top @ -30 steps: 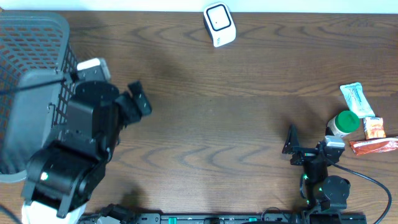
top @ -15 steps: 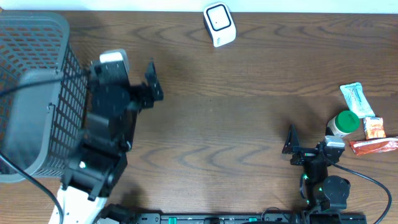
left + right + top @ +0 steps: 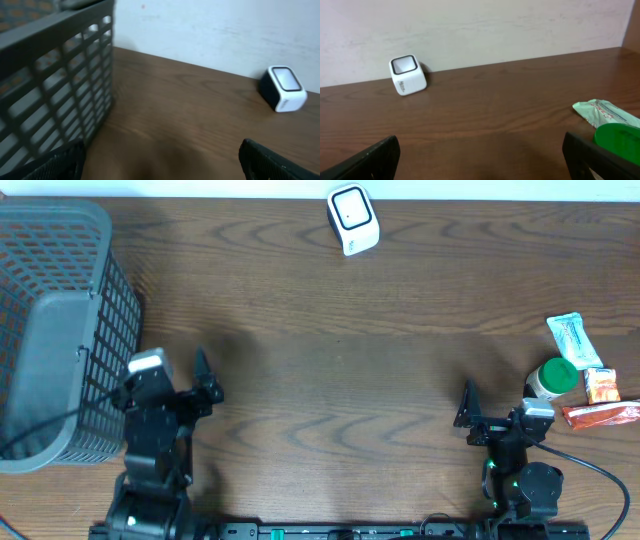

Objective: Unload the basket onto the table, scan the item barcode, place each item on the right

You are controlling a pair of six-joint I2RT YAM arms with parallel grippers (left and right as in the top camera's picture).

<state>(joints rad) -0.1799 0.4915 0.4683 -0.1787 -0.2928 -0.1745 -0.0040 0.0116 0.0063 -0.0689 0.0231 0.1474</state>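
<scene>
2 empty tools, jaws spread wide: left gripper (image 3: pixel 205 378) beside basket (image 3: pixel 113 315), right gripper (image 3: pixel 466 410) near green-capped bottle (image 3: pixel 553 377); scanner (image 3: pixel 352 218) far back

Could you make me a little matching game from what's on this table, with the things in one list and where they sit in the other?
Things:
1. basket
2. scanner
3. bottle

Places:
A. right side, green lid, beside the packets
B. far side, middle, white
C. left end, grey mesh

Pairs: 1-C, 2-B, 3-A
</scene>
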